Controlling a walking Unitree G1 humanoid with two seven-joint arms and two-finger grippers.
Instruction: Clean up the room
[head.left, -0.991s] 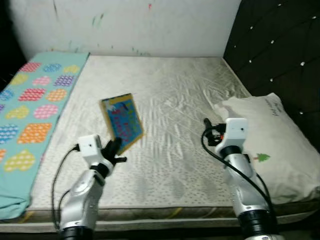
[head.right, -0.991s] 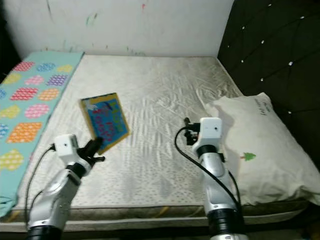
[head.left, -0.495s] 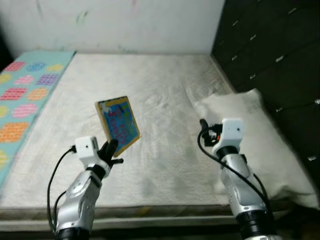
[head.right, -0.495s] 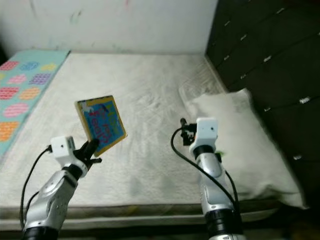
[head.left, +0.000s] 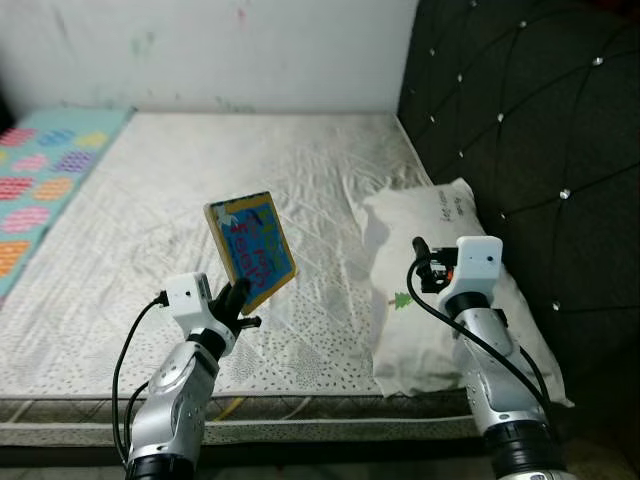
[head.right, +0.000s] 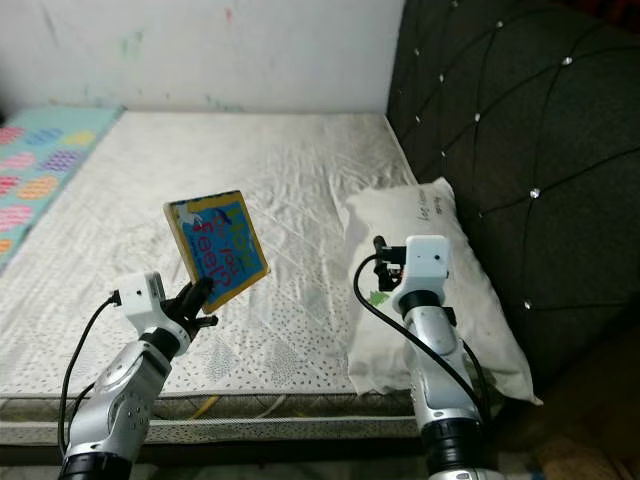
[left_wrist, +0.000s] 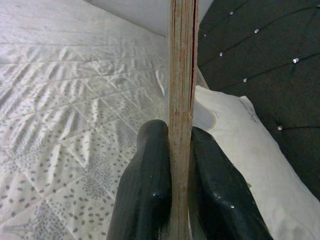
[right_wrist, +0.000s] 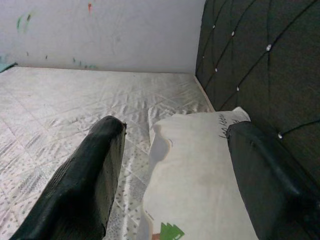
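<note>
Quilted white mattress (head.left: 300, 170) is seen mid-frame. Blue picture book (head.left: 251, 251) is clamped by its lower edge in left gripper (head.left: 238, 303), raised above the mattress, centre-left. Right gripper (right_wrist: 175, 190) is spread wide, empty, over white pillow (head.left: 430, 280) at right.

A bare quilted mattress (head.left: 200, 180) is lying against a scuffed white wall (head.left: 200, 50) and a dark tufted headboard (head.left: 520, 130), seemingly under dim indoor light.

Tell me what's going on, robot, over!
Left end effector shut on blue book, held above mattress. Right end effector open, empty, pointing at pillow. Nothing blocking.
</note>
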